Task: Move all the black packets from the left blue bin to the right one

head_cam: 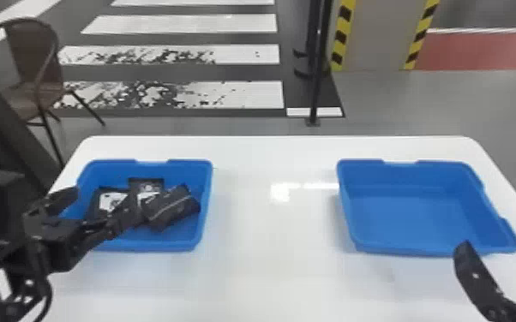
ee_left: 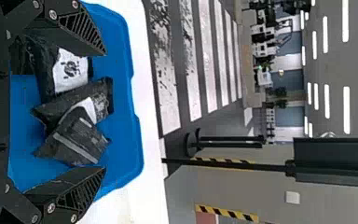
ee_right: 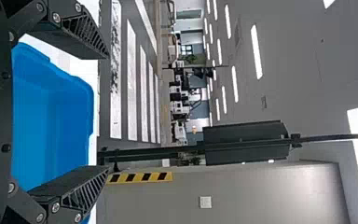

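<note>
1. Head view: left bin [head_cam: 163, 245] is the reference. Black packets [head_cam: 171, 207] sit inside it in a loose, overlapping pile; I count three, maybe more underneath. Left gripper [head_cam: 106, 202] is over the left bin's near-left part. Right bin [head_cam: 420, 251] is well to the right of the left bin, same white table [head_cam: 270, 257]. Right gripper [head_cam: 497, 242] is also well to the right of the left bin, jaws apart, holding nothing. Every packet I can see is in the left bin, so I read this as the start: first pick, left arm lining up.

2. Left wrist view: jaws wide apart, nothing clamped. Packets lie in the left bin, out past the fingers. Contact with the pile: can't tell. Next move, my call: lower into the left bin, straddle one packet, close, lift it free of its neighbours. They overlap, so a double pick or a drag is possible. Soft packs probably bend in the grip. White labels [ee_left: 71, 70] on packets inside the left bin carry dark print, not legible to me.

3. Right wrist view: jaws wide apart, nothing between them. Right bin lies beside this gripper, well right of the left bin. No writing I can read on it.
</note>
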